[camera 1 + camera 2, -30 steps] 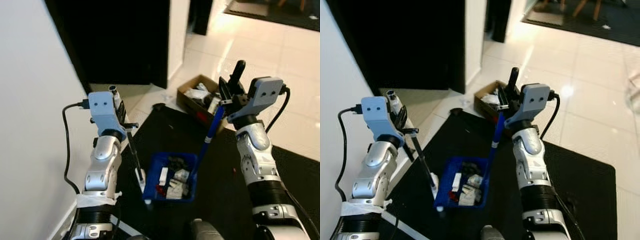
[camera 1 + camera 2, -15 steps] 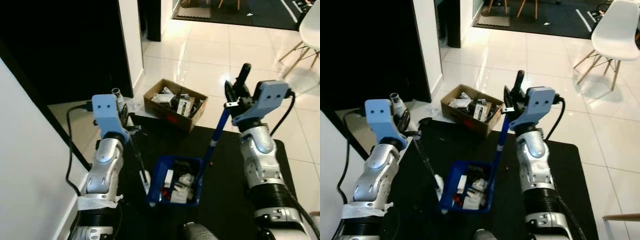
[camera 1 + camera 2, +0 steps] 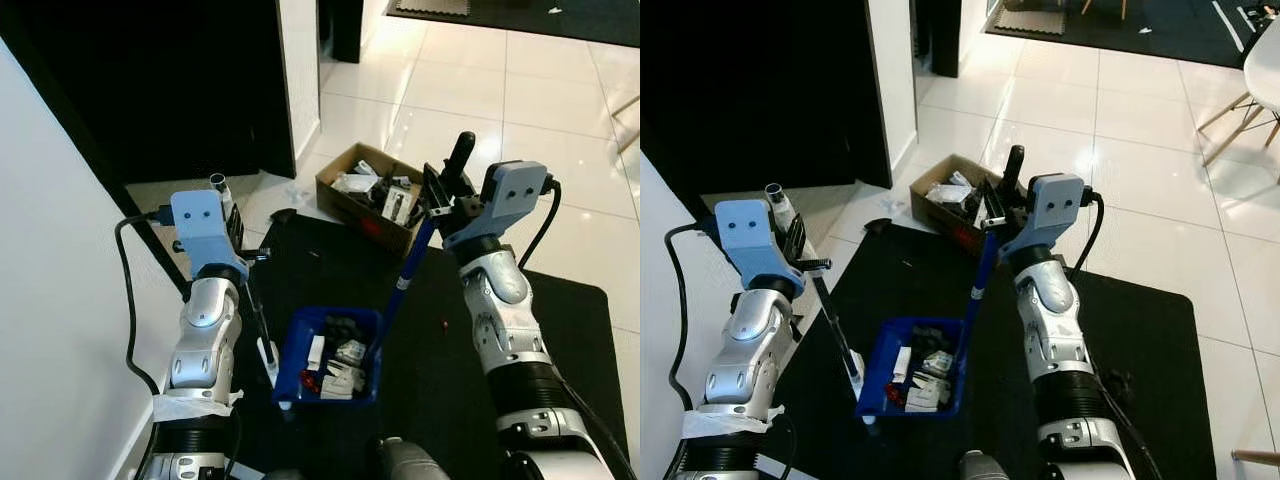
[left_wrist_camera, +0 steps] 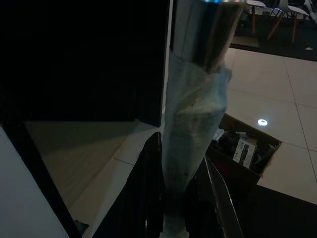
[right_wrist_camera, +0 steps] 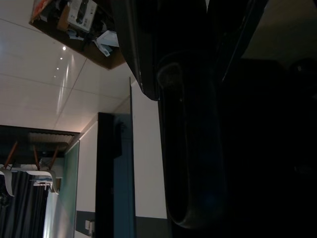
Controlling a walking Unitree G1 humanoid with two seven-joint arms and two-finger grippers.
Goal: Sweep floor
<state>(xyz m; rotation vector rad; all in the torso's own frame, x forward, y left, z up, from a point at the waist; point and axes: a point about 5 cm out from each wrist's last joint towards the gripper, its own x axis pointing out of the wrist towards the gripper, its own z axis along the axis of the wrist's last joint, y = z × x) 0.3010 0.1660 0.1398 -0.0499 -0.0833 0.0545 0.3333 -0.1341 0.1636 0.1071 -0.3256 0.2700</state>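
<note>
A blue long-handled dustpan (image 3: 330,355) full of scraps rests on the black mat (image 3: 560,340). Its blue handle (image 3: 405,275) rises to a black grip, and my right gripper (image 3: 445,195) is shut on that grip. In the right wrist view the dark grip (image 5: 190,124) sits between the fingers. My left gripper (image 3: 238,225) is shut on a thin broom stick (image 3: 255,310) whose white foot stands by the dustpan's left side. The left wrist view looks along the stick's taped silver top (image 4: 195,124), held between the black fingers (image 4: 148,198).
An open cardboard box (image 3: 375,195) of rubbish sits on the tiles just beyond the mat. A white wall (image 3: 60,300) runs close along my left, with a dark doorway (image 3: 170,80) ahead. Glossy white tiles (image 3: 560,120) spread to the right. A white chair (image 3: 1265,70) stands far right.
The whole picture has swung, so the camera moved. Both arms keep the same holds, and the dustpan and stick stay in place between them.
</note>
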